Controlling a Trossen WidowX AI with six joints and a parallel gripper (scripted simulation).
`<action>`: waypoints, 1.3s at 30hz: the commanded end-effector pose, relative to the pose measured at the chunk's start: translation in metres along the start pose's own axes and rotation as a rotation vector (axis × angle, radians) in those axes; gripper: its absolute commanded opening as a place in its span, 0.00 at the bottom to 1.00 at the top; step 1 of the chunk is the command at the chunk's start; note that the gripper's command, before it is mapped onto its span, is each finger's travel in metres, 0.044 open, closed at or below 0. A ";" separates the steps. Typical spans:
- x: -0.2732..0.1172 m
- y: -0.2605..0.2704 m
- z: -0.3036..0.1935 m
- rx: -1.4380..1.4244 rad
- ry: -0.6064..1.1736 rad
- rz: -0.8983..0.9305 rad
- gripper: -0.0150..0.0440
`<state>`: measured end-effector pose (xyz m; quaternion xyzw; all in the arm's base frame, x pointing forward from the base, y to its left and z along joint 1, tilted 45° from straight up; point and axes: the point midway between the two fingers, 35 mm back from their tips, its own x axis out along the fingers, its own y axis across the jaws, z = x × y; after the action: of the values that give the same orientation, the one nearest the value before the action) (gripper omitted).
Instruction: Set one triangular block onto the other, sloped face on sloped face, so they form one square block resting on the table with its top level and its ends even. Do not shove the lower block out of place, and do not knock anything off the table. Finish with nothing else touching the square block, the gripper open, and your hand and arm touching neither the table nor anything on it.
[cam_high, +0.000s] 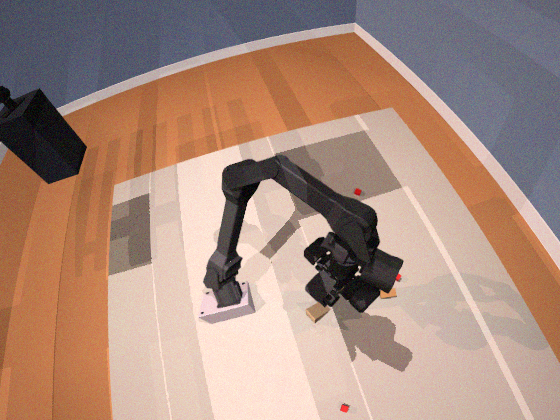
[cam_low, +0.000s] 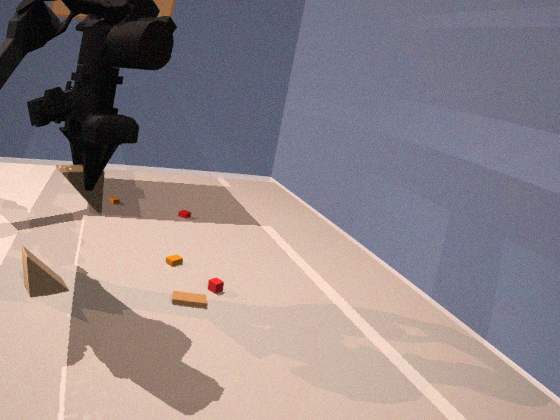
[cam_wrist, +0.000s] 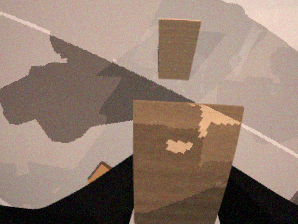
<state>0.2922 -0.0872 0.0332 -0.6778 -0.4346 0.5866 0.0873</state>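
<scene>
One triangular block (cam_high: 317, 312) (cam_low: 45, 277) (cam_wrist: 179, 50) rests on the table, its slope facing up and to the right in the exterior view. My gripper (cam_low: 89, 186) is shut on the other triangular block (cam_low: 98, 201) (cam_wrist: 170, 175), held in the air apart from the resting one. The held block's flat face is up and its slope faces down and to the left in the exterior view. In the wrist view the two blocks look roughly parallel, the resting one beyond the held one's far end. In the top view the arm hides the held block.
A flat orange piece (cam_high: 388, 293) (cam_low: 189, 299) lies near a red cube (cam_high: 398, 277) (cam_low: 216, 285). Other red cubes (cam_high: 358, 191) (cam_high: 344, 408) lie farther off. Small orange blocks (cam_low: 174, 260) (cam_low: 115, 200) also lie on the table. The arm's pale base (cam_high: 227, 312) stands left of the resting block.
</scene>
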 end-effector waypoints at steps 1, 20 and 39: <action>0.013 0.000 0.005 0.004 0.004 0.001 0.25; 0.070 -0.004 0.033 0.004 0.004 -0.001 0.25; 0.085 -0.003 0.038 0.001 0.009 0.005 0.25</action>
<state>0.2519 -0.0418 -0.0371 -0.6804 -0.4336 0.5845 0.0862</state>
